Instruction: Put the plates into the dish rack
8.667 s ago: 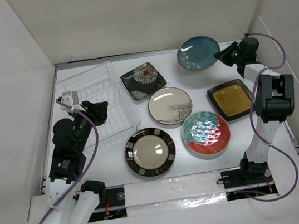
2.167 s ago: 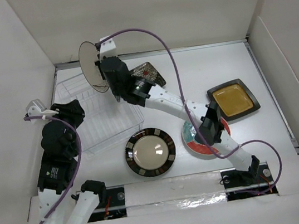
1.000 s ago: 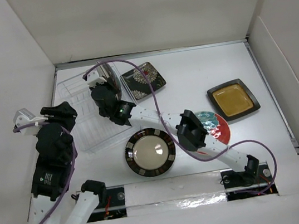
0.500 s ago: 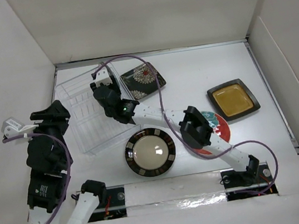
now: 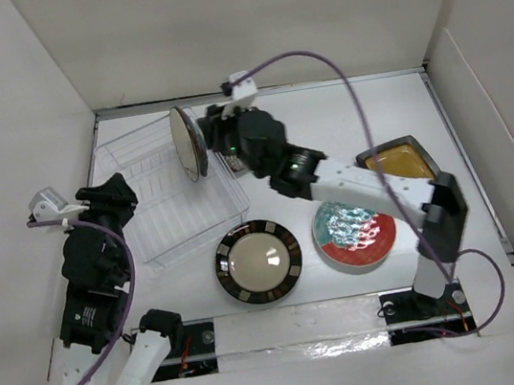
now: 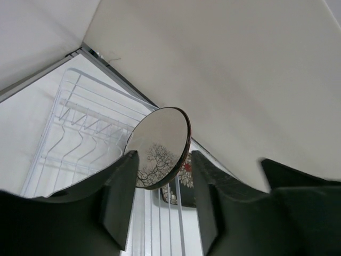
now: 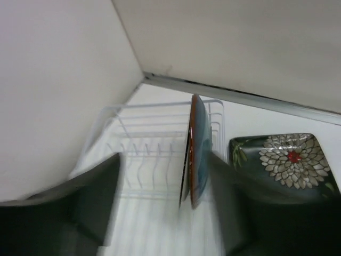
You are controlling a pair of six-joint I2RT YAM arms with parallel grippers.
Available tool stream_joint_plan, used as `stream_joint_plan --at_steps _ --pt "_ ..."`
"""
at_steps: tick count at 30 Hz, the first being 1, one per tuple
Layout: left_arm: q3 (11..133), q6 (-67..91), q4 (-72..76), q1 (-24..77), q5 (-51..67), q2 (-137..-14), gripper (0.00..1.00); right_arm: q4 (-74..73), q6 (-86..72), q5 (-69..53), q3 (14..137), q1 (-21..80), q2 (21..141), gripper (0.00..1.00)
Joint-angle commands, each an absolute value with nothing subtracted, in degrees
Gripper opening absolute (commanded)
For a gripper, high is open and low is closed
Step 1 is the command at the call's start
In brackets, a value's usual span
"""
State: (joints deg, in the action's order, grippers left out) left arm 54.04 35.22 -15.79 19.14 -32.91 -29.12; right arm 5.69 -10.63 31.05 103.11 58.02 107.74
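Observation:
The clear dish rack (image 5: 157, 203) sits at the left. Two plates stand upright in its far right slots: the cream tree plate (image 5: 186, 143) and, right behind it, the teal plate (image 7: 200, 140). My right gripper (image 5: 213, 135) is open just right of them, holding nothing; in its wrist view (image 7: 170, 213) the plates stand on edge ahead. My left gripper (image 5: 110, 195) is open and empty over the rack's left edge, and its view (image 6: 162, 208) faces the tree plate (image 6: 157, 149). The striped-rim plate (image 5: 259, 261), red-and-teal plate (image 5: 355, 233) and amber square plate (image 5: 402, 161) lie on the table.
The black floral plate (image 7: 282, 159) lies flat just right of the rack, mostly under my right arm in the top view. White walls close in the table at the back and both sides. The rack's wire slots (image 6: 80, 128) left of the standing plates hold nothing.
The teal and tree plates, earlier flat on the table, now stand in the rack. My right gripper has let go and pulled back to the right. The left arm shifted slightly.

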Motion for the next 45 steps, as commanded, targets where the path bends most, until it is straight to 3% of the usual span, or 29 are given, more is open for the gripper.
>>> stream_joint_plan --at_steps 1,3,7,12,14,15,16,19,30,39,45 --pt "52.4 32.2 -11.3 19.3 -29.2 -29.4 0.39 17.2 -14.6 23.4 85.3 55.8 96.9 0.37" --pt "52.1 31.7 -11.2 19.3 -28.0 -29.9 0.30 17.7 -17.6 19.6 74.5 53.6 90.1 0.00" --pt "51.8 30.7 -10.1 19.3 -25.4 -29.9 0.25 10.2 -19.4 16.3 63.6 52.4 81.8 0.00" --pt "51.7 29.8 -9.6 19.3 -22.4 -31.3 0.25 2.3 -24.7 5.6 46.8 51.7 72.1 0.00" --pt "51.3 29.4 -9.1 19.3 -21.7 -31.8 0.27 0.2 -26.0 1.2 44.0 51.7 70.8 0.16" --pt "51.3 29.2 -9.2 19.3 -21.7 -32.1 0.27 0.2 -26.5 0.4 41.9 51.7 70.7 0.43" --pt "51.3 29.1 -9.2 19.3 -21.4 -32.3 0.28 0.2 -26.7 -1.6 41.0 51.7 70.6 0.54" --pt "51.5 28.9 -9.0 19.3 -20.7 -32.7 0.29 0.3 -26.6 -2.0 39.1 50.5 71.6 0.76" --pt "50.7 28.2 -8.3 19.3 -21.6 -30.8 0.32 5.1 -22.2 -11.3 41.5 43.7 85.5 0.74" --pt "50.9 28.0 -8.0 19.3 -21.4 -30.5 0.32 4.0 -19.5 -22.0 43.9 42.5 92.7 0.64" --pt "50.9 27.9 -8.1 19.3 -21.4 -30.5 0.32 9.7 -22.9 -28.8 40.2 43.6 96.3 0.51"
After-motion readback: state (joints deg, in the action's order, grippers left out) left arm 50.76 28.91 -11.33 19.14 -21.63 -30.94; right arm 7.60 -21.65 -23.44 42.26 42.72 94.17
